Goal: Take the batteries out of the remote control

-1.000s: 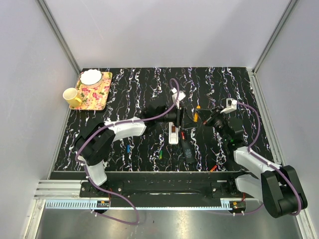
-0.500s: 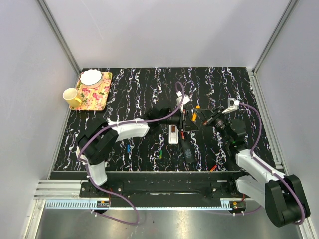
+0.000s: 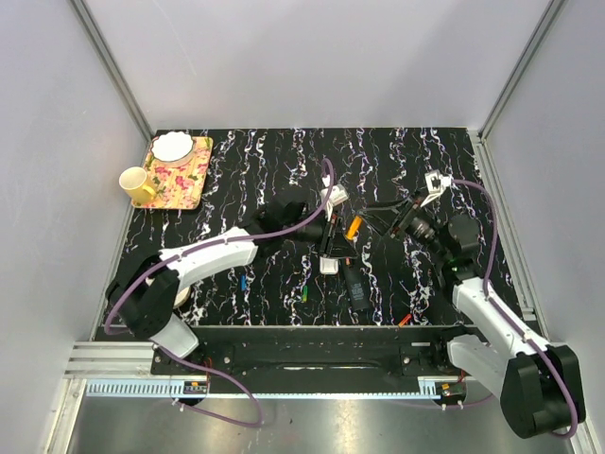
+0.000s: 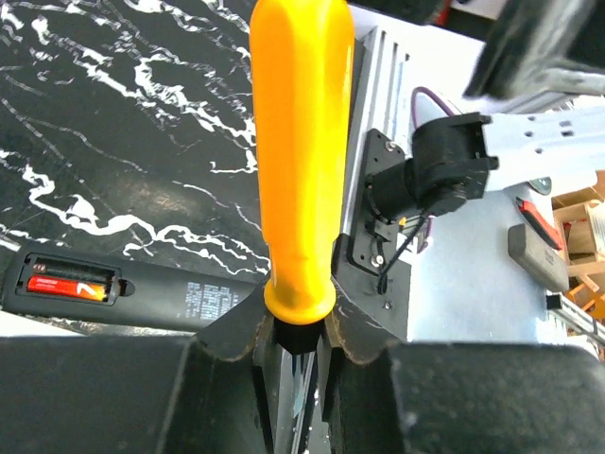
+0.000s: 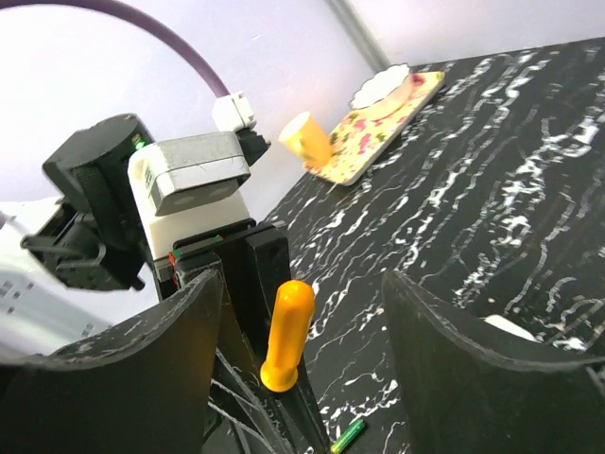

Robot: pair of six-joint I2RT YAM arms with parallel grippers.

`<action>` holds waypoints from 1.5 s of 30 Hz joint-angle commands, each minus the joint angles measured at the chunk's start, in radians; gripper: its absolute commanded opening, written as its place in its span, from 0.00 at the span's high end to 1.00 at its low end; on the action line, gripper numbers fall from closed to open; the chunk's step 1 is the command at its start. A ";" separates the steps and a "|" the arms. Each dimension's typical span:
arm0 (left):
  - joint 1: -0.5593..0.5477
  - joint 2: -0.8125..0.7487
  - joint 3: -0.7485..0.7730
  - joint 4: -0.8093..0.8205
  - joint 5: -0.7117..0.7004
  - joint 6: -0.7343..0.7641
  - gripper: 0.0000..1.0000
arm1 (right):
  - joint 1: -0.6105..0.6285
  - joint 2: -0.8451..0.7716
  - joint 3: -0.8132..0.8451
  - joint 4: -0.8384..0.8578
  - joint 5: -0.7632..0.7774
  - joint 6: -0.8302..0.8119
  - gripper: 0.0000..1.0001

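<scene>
Right gripper [image 5: 301, 293] has sprung wide and let go of the orange-handled screwdriver [image 4: 301, 142], now clamped only in the left gripper [image 4: 295, 336]. Nearest lie a loose blue battery [image 3: 243, 281] and green battery [image 3: 307, 293]; beyond them, the black remote [image 4: 189, 298] holds a red battery [image 4: 66, 286] in its open bay.

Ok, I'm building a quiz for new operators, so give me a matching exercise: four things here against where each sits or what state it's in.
1 orange-handled tool
2 mug
3 bowl
4 black remote

a on the flowered tray
b bay open, battery inside
c clamped in the left gripper
d beside the bowl

Pairs: 1-c, 2-d, 3-a, 4-b
</scene>
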 commanded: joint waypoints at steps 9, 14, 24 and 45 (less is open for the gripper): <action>0.002 -0.120 0.006 -0.048 0.106 0.091 1.00 | -0.009 0.232 0.083 0.518 -0.434 0.364 0.43; 0.002 -0.113 0.022 -0.039 0.105 0.082 1.00 | -0.009 0.214 0.071 0.532 -0.427 0.358 0.63; 0.002 -0.123 0.042 -0.030 0.036 0.077 0.71 | -0.008 0.099 0.088 0.164 -0.363 0.119 1.00; -0.119 -0.073 -0.123 -0.017 -0.507 0.014 0.55 | -0.008 -0.009 -0.064 -0.182 0.426 -0.145 1.00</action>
